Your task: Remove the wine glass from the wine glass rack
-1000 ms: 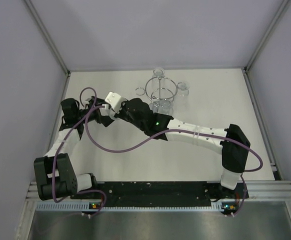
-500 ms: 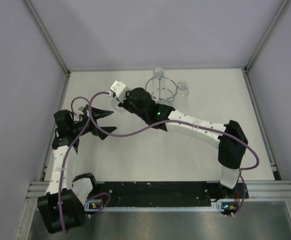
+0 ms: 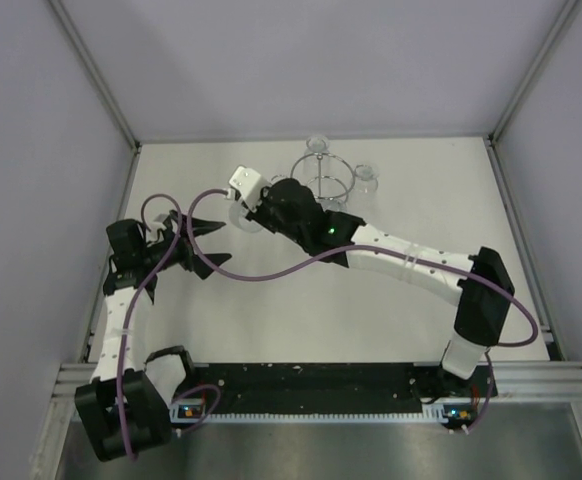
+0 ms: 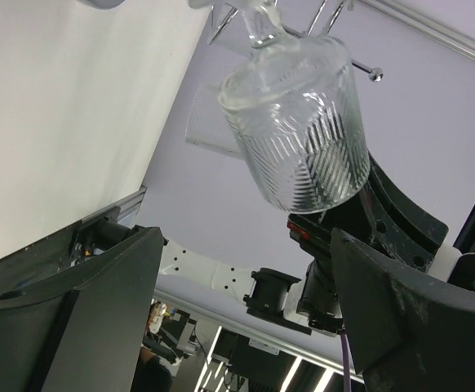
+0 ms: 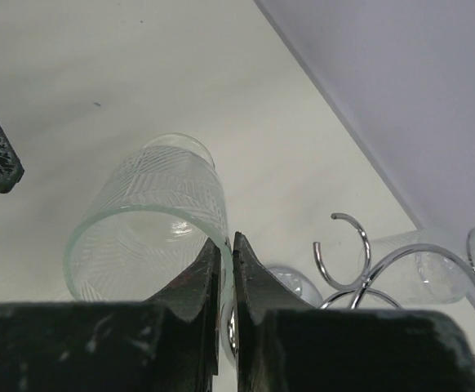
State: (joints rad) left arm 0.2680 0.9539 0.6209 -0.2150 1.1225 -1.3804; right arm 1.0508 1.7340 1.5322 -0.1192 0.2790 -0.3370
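The left arm has shifted only a little and stays just beside the right wrist, and the black left gripper (image 3: 221,242) has spread its jaws. The right arm's elbow has swung out toward the right edge, while its wrist has barely shifted.

The left gripper's two fingers stand wide with nothing between them, pointing toward the right wrist from just beside it. In the left wrist view they frame the clear ribbed wine glass (image 4: 295,131) without touching it.

The black right gripper (image 5: 225,245) has its jaws pinched nearly together on the rim of the glass, one finger inside the bowl and one outside. The bowl tilts away from the fingers, with its stem end pointing toward the far side. The glass is held clear of the table.

The glass sits over the far half of the white table (image 3: 421,300), left of centre. It is just left of the shiny chrome wire wine glass rack (image 3: 323,180) and apart from its large rings. The rack stands near the middle of the far edge. Three more clear glasses (image 3: 368,177) are at the rack, one on its far side, one on its right and one on its near side. A purple cable (image 3: 271,272) loops between the two arms.
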